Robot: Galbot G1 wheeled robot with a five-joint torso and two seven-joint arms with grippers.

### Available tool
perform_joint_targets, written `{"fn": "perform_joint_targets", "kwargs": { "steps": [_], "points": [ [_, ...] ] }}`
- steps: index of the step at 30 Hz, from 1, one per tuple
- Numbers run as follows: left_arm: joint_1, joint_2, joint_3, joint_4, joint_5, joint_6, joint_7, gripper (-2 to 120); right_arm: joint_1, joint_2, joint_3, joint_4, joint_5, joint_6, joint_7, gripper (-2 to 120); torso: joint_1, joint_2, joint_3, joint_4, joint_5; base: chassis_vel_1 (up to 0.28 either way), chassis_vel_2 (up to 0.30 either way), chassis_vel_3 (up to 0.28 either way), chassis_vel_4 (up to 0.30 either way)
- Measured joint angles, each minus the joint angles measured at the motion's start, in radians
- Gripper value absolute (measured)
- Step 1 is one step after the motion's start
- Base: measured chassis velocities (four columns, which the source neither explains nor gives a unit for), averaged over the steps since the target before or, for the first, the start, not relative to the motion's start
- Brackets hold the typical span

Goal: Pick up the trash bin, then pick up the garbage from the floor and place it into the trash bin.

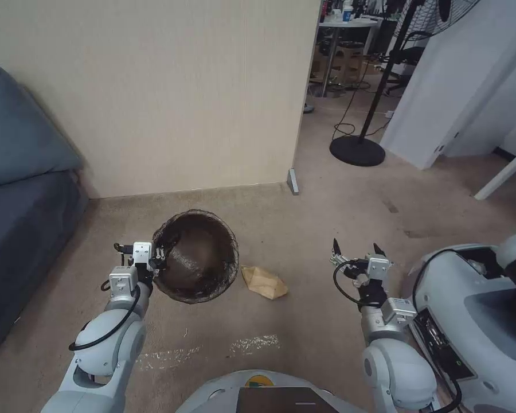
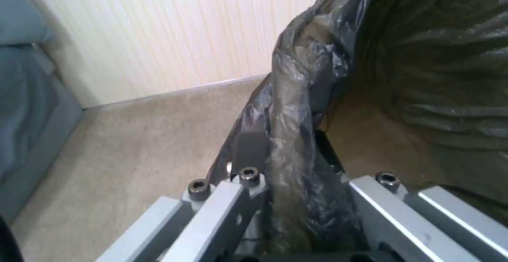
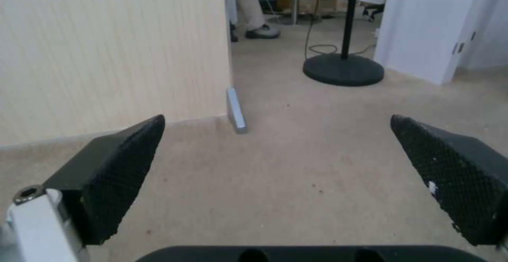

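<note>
The trash bin [image 1: 198,256], round and lined with a dark brown-black bag, hangs above the carpet with its mouth facing up at me. My left gripper [image 1: 160,256] is shut on the bin's left rim; in the left wrist view the bag-covered rim [image 2: 293,107] runs between the jaws. A crumpled tan paper bag, the garbage [image 1: 264,282], lies on the carpet just right of the bin. My right gripper [image 1: 356,249] hovers open to the right of that paper, its black fingers [image 3: 119,166] wide apart over bare carpet.
A cream partition wall [image 1: 155,97] stands behind the bin, ending at a metal foot [image 1: 293,182]. A dark blue sofa [image 1: 17,229] fills the left. A black round stand base [image 1: 357,151] with cables and white panels [image 1: 458,86] sit far right.
</note>
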Motion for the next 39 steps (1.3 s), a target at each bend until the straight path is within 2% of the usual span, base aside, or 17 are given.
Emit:
{"fn": "perform_joint_targets", "kwargs": {
  "steps": [11,14,16,19,28,29,31,34,39],
  "points": [
    [0.008,-0.002,-0.008,-0.027,-0.005,0.0,-0.004,3,0.027,0.0,0.004,-0.012,-0.001,-0.023,-0.038,100,0.0,0.0,0.0,0.0,-0.0001,-0.06,0.044,0.051,-0.05],
    [0.012,-0.002,-0.026,-0.038,-0.01,0.008,-0.006,3,0.063,-0.073,0.0,-0.039,0.042,-0.055,-0.044,100,0.0,0.0,0.0,0.0,0.0001,0.0,0.0,0.0,0.0],
    [0.012,-0.002,-0.031,-0.039,-0.011,0.009,-0.006,3,0.069,-0.093,-0.002,-0.046,0.053,-0.062,-0.044,100,0.0,0.0,0.0,0.0,0.0,0.0,0.0,0.0,0.0],
    [0.012,-0.002,-0.054,-0.048,-0.015,0.021,-0.012,3,0.105,-0.201,-0.012,-0.098,0.098,-0.078,-0.078,100,0.0,0.0,0.0,-0.0002,0.0001,0.0,0.0,0.0,0.0],
    [0.014,0.001,-0.064,-0.074,-0.028,0.055,-0.033,3,0.172,-0.337,-0.039,-0.215,0.186,-0.086,-0.157,100,0.0,0.0,0.0,-0.0002,0.0003,0.0,0.0,0.0,0.0],
    [0.014,0.001,-0.062,-0.075,-0.028,0.06,-0.036,3,0.188,-0.371,-0.053,-0.25,0.202,-0.086,-0.186,100,0.0,0.0,0.0,-0.0001,0.0001,0.0,0.0,0.0,0.0],
    [0.015,0.001,-0.062,-0.077,-0.028,0.062,-0.037,3,0.195,-0.387,-0.061,-0.265,0.209,-0.085,-0.197,100,0.0,0.0,0.0,-0.0003,0.0002,0.0,0.0,0.0,0.0],
    [0.024,0.001,-0.069,-0.083,-0.03,0.064,-0.043,3,0.237,-0.478,-0.113,-0.34,0.243,-0.085,-0.236,100,0.0,0.0,0.0,0.0001,0.0003,0.0,0.0,0.0,0.0],
    [0.025,0.02,-0.07,-0.085,-0.045,0.069,-0.053,3,0.281,-0.549,-0.171,-0.401,0.272,-0.087,-0.265,100,0.0,0.0,0.0,-0.0002,0.0001,0.0,0.0,0.0,0.0]
  ]
}}
